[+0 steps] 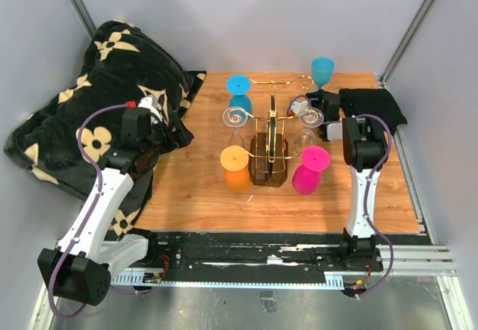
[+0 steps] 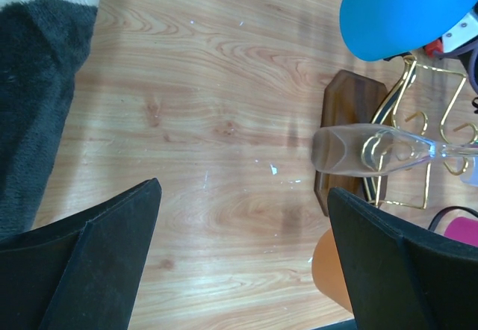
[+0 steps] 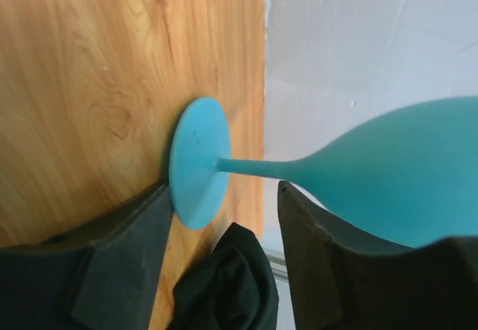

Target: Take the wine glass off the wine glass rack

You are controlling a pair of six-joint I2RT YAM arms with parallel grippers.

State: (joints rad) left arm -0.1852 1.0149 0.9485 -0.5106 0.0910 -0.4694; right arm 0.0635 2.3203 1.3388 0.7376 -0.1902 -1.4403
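Worktop: wood worktop (image 1: 194,188), grey walls around.
Rack: wine glass rack (image 1: 269,147) at centre, other glasses hanging on it.
Glass: teal wine glass (image 3: 373,169) stands at the back right, off the rack.
Right: our right fingers (image 3: 127,263) are spread either side of its stem, not gripping.
Left: our left fingers (image 2: 89,263) are wide and empty.
Progress: we judge removal done; only backing away is left.

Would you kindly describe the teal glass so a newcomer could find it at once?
Find the wooden board with the gold rack at its centre. At the board's far right corner, next to a black cloth, stands the teal glass, upright on its foot. It alone is teal and stands clear of the rack.
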